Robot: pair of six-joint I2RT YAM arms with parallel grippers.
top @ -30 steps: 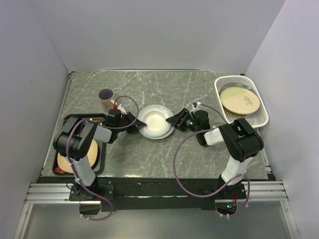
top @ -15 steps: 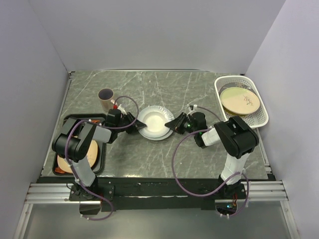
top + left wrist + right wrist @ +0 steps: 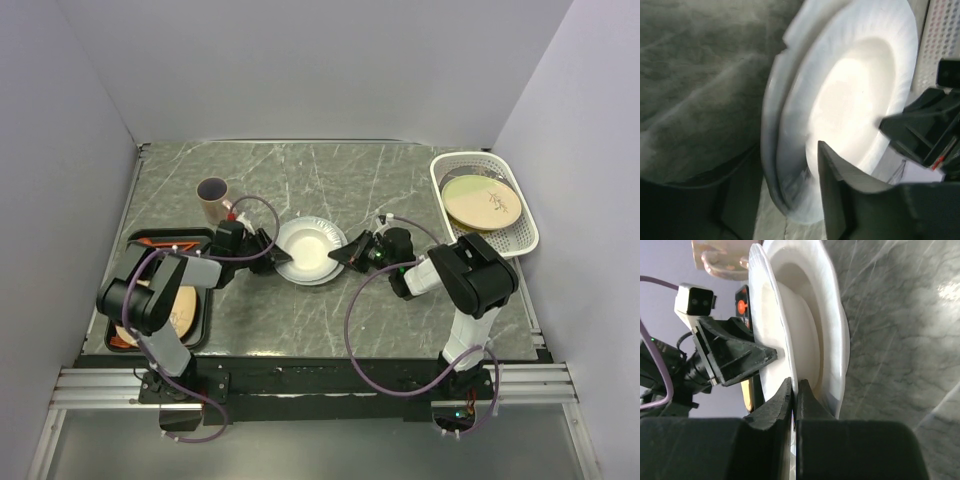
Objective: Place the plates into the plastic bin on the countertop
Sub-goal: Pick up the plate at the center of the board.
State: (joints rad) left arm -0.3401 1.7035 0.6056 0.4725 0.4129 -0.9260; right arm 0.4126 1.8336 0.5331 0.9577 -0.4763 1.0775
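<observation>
Well to the left of the plastic bin [image 3: 520,236], out in the middle of the countertop [image 3: 300,180], two white plates sit one on the other, and an arm reaches in from either side of them. On the side facing the bin, the right gripper [image 3: 347,252] has its fingers pinched tight together on the rim of the upper white plate [image 3: 312,248]. From the right wrist view that plate [image 3: 790,315] stands a little clear of the lower white plate [image 3: 832,315], with a gap showing between the two rims. On the side away from the bin, the left gripper [image 3: 277,256] straddles the same plate's edge. One of its fingers [image 3: 840,190] hangs over the plate's hollow and the other is a dark blur below, both standing loose. Inside the bin lies a beige plate with a branch motif [image 3: 482,202], resting on other things. Farther from the bin than the white plates stands a beige mug [image 3: 213,200]. Farthest from it, at the countertop's opposite edge, is a black tray [image 3: 207,325] with a tan plate [image 3: 185,305] in it
</observation>
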